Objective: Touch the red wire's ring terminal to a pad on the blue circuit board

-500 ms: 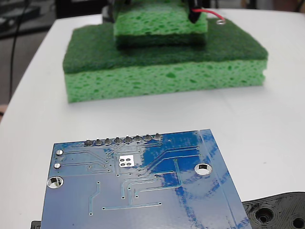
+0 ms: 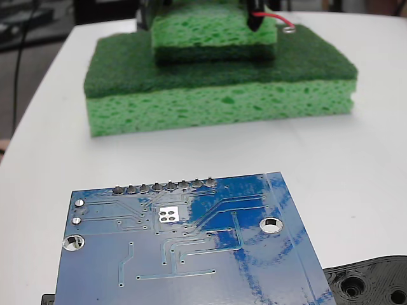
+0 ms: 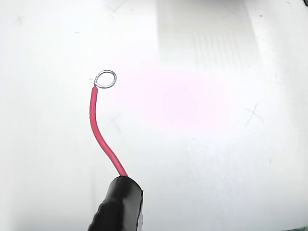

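Observation:
The blue circuit board (image 2: 191, 248) lies in the near foreground of the fixed view, with a row of grey solder joints along its far edge. Far behind it, at the top of the picture, the red wire (image 2: 272, 16) comes out of a black sleeve (image 2: 254, 19). Its ring terminal (image 2: 289, 28) shows against the dark sponge top, well away from the board. In the wrist view the red wire (image 3: 98, 132) curves up from the black sleeve (image 3: 118, 204) to the ring terminal (image 3: 105, 79) over bare white table. No board shows there. The gripper's fingers show in neither view.
A large green sponge (image 2: 216, 105) with a dark scouring top lies behind the board, and a smaller sponge (image 2: 213, 32) is stacked on it. A black plastic part with holes (image 2: 372, 283) sits at the bottom right. The white table (image 2: 356, 165) stretches between sponge and board.
In the fixed view the sleeve, wire and ring have shifted slightly to the left. The board and the sponges have not moved.

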You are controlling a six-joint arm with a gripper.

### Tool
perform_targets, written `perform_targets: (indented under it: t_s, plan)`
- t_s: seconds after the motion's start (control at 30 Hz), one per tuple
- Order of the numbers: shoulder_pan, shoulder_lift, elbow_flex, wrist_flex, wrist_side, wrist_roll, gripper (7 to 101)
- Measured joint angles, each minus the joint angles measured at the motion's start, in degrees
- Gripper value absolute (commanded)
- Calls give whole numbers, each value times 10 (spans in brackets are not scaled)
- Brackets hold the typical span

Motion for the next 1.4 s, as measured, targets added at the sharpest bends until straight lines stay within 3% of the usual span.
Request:
perform_targets:
  t_s: [0.43,0.63,0.9,1.17,1.4]
  plan:
    - [59,0,-40,6,-23,1,1003]
    - [102,-33,-62,-27,-34,-18,1003]
    - [138,-253,-171,-105,-69,-33,1003]
    - [134,-439,-276,-127,-85,-43,1003]
    - [135,-514,-352,-99,-86,-62,1003]
